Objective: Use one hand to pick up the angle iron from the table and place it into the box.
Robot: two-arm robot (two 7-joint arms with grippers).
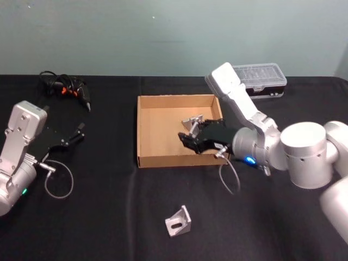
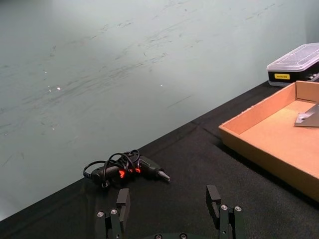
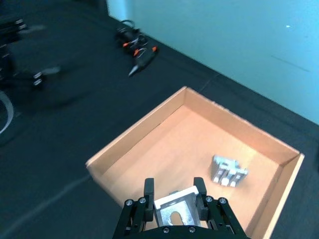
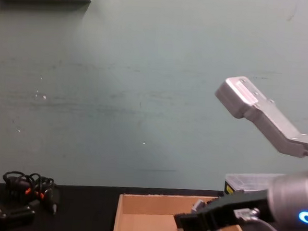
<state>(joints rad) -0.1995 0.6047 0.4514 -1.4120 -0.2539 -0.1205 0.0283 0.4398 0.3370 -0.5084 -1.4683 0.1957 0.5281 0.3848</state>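
Our right gripper (image 3: 174,191) is clenched on an angle iron (image 3: 174,211), the bracket pinched flat between the two fingers. It hangs over the box (image 1: 142,130), above the quarter of the floor toward 4 o'clock, and looks to be a little above the cardboard.

We judge the placing step is at hand. We should lower until the bracket is close to the floor, then part the fingers and lift straight up, so the piece neither drops nor drags.

A second angle iron (image 3: 228,171) lies on the box floor near ours, apart from it. We should come down clear of it and of the near wall.

On the table (image 1: 109,217), at 6 o'clock from the box, a third angle iron (image 1: 179,221) waits. Our left gripper (image 2: 168,198) sits parked at 9 o'clock, fingers spread and empty.
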